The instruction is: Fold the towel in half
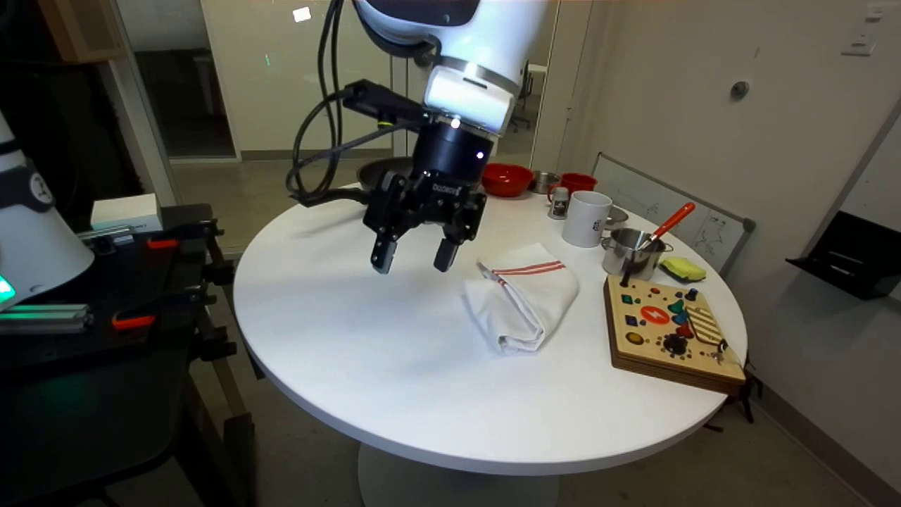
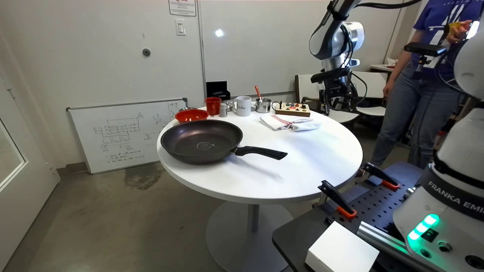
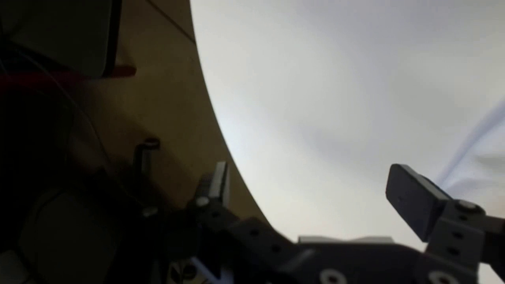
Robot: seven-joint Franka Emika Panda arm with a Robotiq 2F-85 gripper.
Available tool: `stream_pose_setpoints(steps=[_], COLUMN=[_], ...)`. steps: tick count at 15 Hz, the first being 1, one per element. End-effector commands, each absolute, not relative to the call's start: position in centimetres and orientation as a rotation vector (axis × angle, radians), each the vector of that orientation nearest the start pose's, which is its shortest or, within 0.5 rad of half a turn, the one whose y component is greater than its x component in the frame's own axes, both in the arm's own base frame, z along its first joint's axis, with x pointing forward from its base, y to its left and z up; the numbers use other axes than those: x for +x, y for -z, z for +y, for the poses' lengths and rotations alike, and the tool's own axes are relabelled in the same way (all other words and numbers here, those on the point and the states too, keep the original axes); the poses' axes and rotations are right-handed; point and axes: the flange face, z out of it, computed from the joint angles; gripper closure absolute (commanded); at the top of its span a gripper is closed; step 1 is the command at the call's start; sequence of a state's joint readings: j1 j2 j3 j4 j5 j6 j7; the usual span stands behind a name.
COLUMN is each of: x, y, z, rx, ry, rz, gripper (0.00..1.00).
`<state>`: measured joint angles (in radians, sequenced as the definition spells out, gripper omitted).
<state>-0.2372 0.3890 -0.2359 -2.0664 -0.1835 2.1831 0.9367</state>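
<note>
We note jaws spread, empty, above the surface (image 1: 366, 352); towel (image 1: 535, 296) lies at four o'clock from them in an exterior view. Risk: pinching too deep, we may catch every layer and drag it whole

The towel (image 3: 484, 161) cut off by the wrist view's right edge and whiteboard writing (image 2: 124, 133) too small to read.

Rd. wht. table (image 1: 338, 317) w/ rumpled towel (image 1: 545, 292); dk. frying pan (image 2: 202, 141); red bowl (image 2: 191, 115) & cup (image 2: 213, 106); shaker (image 1: 559, 205); wht. mug (image 1: 586, 221); metal pot (image 1: 625, 256); knobbed wood board (image 1: 651, 348) nr. towel.
</note>
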Motion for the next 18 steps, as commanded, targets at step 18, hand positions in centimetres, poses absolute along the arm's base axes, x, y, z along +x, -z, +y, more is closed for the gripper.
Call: stream_pose_setpoints(steps=[18], x=[58.3], y=[-28.3], z=[-11.1], rx=[-2.541], ry=[0.223], rz=[2.455], gripper=[0.00])
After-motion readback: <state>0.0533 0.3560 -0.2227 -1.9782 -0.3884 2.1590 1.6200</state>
